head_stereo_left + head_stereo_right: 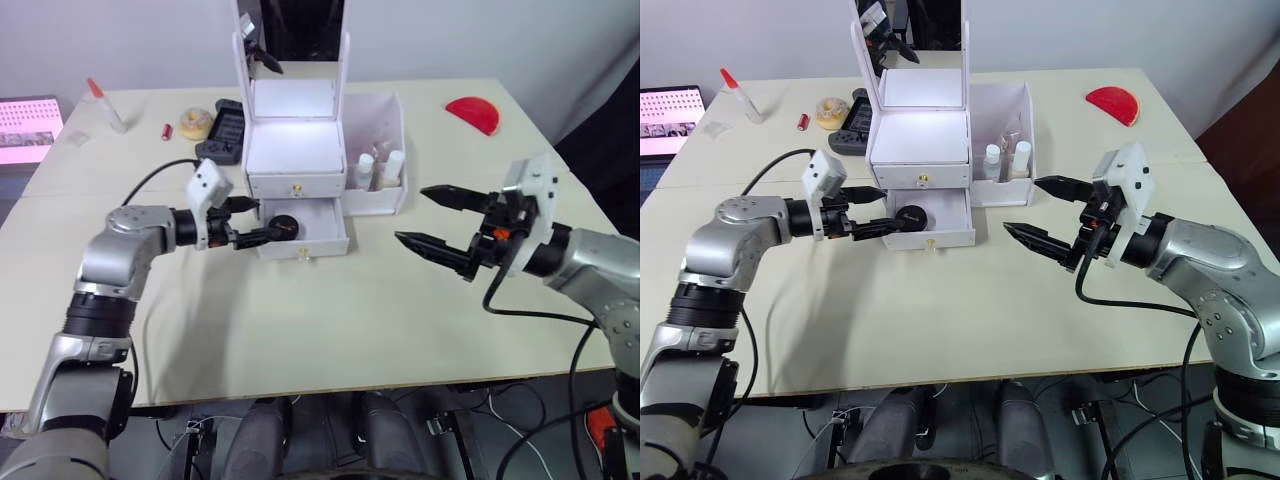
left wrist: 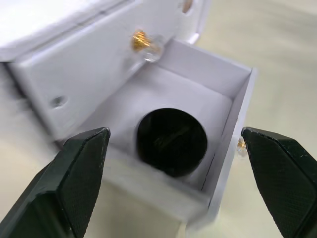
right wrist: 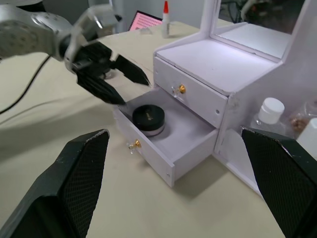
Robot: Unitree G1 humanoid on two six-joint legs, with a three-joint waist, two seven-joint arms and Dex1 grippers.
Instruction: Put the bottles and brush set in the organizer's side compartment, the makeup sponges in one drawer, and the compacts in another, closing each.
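Note:
The white organizer (image 1: 295, 150) stands at the table's middle back with its mirror upright. Its upper drawer (image 1: 296, 186) is closed and its lower drawer (image 1: 305, 232) is pulled out. One black-lidded compact (image 1: 285, 224) lies inside the lower drawer, toward its left side. My left gripper (image 1: 265, 219) is open at the drawer's left end, its fingers either side of the compact (image 2: 172, 141) without touching it. Two white-capped bottles (image 1: 378, 167) stand in the side compartment (image 1: 390, 190). My right gripper (image 1: 410, 214) hangs open and empty to the right of the drawer. The makeup sponges are out of view; the brush set is behind the bottles in the side compartment.
Behind the organizer's left lie a yellowish roll (image 1: 195, 122), a black rectangular gadget (image 1: 225, 130), a small red piece (image 1: 167, 131) and a red-tipped bottle (image 1: 105, 105). A red half-round object (image 1: 473, 113) sits at the back right. A pink screen (image 1: 28, 128) is at the far left.

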